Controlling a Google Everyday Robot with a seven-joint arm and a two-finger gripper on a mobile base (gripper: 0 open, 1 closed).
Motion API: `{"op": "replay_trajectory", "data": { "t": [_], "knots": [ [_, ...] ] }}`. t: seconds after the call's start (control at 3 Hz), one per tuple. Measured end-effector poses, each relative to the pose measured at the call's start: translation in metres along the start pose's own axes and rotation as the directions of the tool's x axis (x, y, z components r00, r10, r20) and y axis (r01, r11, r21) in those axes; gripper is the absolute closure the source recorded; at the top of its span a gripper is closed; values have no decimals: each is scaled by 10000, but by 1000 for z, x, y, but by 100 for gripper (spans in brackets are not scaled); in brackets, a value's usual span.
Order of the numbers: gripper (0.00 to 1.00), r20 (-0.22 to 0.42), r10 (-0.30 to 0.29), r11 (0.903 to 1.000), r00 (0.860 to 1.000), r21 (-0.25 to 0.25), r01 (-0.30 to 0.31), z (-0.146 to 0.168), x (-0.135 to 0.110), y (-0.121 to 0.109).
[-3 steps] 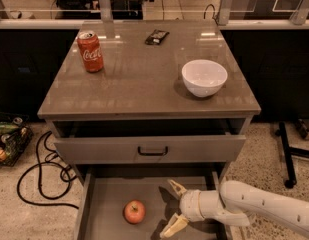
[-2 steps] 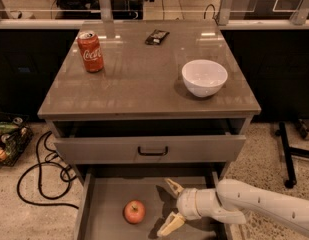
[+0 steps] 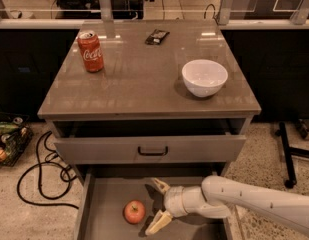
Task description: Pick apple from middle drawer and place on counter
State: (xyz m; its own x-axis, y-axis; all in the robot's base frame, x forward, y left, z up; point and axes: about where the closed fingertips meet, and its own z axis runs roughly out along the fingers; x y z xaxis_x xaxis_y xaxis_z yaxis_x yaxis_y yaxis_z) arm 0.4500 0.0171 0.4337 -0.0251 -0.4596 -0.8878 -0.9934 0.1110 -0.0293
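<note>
Likely a lab or office workspace: speckled terrazzo floor [image 3: 24,224] with loose black cables [image 3: 41,184] at lower left, metal-framed glass partitions [image 3: 274,1] along the top. The white robot gripper [image 3: 157,206], fingers spread, sits in the open grey drawer [image 3: 109,201] at bottom centre.

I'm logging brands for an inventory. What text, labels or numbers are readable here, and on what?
"Coca-Cola": white script on the red soda can.
Dark packet on the counter: print too blurred to read.
Gripper, open in the middle drawer beside the apple: no text.
</note>
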Motion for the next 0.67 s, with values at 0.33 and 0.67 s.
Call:
{"op": "replay_trajectory", "data": {
  "t": [0.33,0.67],
  "knots": [
    [0,-46,-332,9989,9994,-338,330,21,2,4],
    [0,-27,-804,9952,9968,-556,802,37,4,11]
  ]
}}
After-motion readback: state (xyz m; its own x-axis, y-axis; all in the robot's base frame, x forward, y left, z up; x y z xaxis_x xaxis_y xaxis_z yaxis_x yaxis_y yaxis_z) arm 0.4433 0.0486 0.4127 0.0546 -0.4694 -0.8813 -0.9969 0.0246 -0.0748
